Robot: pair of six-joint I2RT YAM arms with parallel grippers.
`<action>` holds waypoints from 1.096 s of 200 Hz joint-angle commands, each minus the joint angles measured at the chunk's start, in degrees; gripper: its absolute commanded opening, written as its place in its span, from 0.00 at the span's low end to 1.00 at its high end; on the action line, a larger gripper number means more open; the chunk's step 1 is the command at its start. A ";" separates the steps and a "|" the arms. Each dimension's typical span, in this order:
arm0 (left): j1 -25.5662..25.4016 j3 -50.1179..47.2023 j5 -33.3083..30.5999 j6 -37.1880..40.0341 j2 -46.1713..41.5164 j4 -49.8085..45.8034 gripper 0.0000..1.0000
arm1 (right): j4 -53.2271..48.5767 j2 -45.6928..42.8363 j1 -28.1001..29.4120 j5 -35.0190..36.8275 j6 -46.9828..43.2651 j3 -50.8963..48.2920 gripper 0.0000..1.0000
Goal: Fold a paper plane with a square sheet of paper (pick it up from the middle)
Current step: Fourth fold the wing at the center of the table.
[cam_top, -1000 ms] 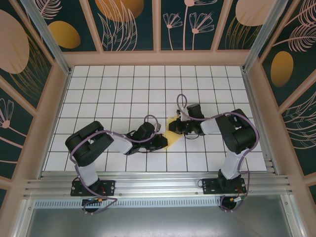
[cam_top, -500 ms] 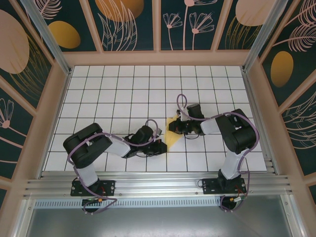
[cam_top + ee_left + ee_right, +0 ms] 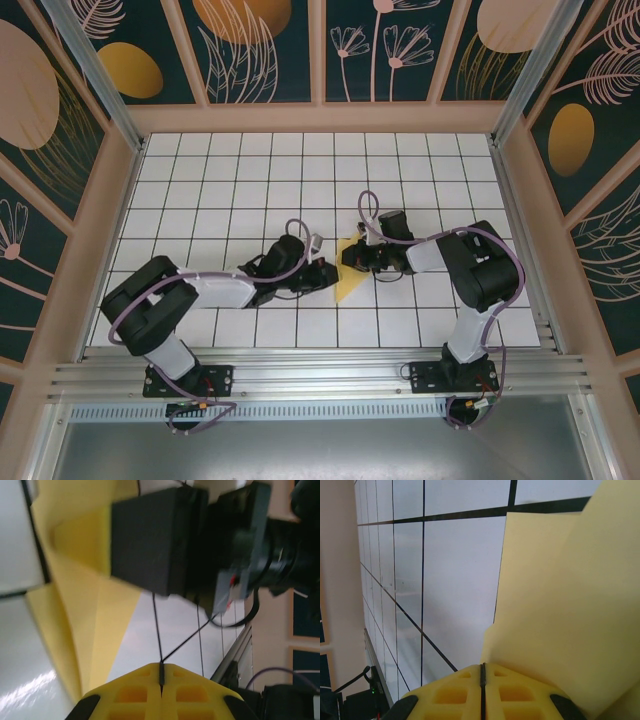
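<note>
Paper plane (image 3: 75,605) fold layers, left-wrist close-up

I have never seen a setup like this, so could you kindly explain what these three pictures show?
Two robot arms are bolted at the near edge of a white tiled table. One picture looks down from above; the other two come from a camera on each wrist. Between the arms lies a partly folded yellow sheet of paper. The left gripper and the right gripper are both shut, close against it; whether either pinches it I cannot tell.
</note>
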 commanded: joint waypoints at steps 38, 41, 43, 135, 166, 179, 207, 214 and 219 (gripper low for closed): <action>0.03 5.16 -1.01 2.30 8.47 -1.53 0.04 | -4.65 2.24 0.10 7.46 -0.53 -2.52 0.10; 0.02 5.32 -0.77 2.43 8.68 -1.69 0.04 | -4.48 2.11 0.08 7.29 -0.36 -2.60 0.10; -0.01 5.41 -0.66 2.48 8.80 -1.83 0.04 | -4.31 2.07 0.06 7.17 -0.27 -2.59 0.10; -0.50 3.26 -2.78 4.03 13.76 -7.87 0.00 | -5.82 -8.28 -0.51 9.72 2.14 -2.15 0.13; -1.02 2.23 -2.46 5.25 14.73 -8.47 0.00 | -10.77 -16.25 -1.66 17.44 1.87 -2.67 0.13; -1.35 2.04 -2.61 5.45 14.73 -8.50 0.00 | -11.73 -18.48 -2.04 18.85 2.13 -3.26 0.14; -1.84 2.47 -2.57 5.87 15.29 -8.49 0.00 | -10.58 -19.39 -1.83 14.81 2.49 -3.80 0.14; -1.95 2.63 -2.54 5.77 15.44 -8.41 0.00 | -9.93 -18.95 -1.66 12.98 2.53 -3.74 0.14; -2.00 2.82 -2.53 5.89 15.58 -8.37 0.00 | -9.35 -18.44 -1.35 11.76 2.56 -3.74 0.14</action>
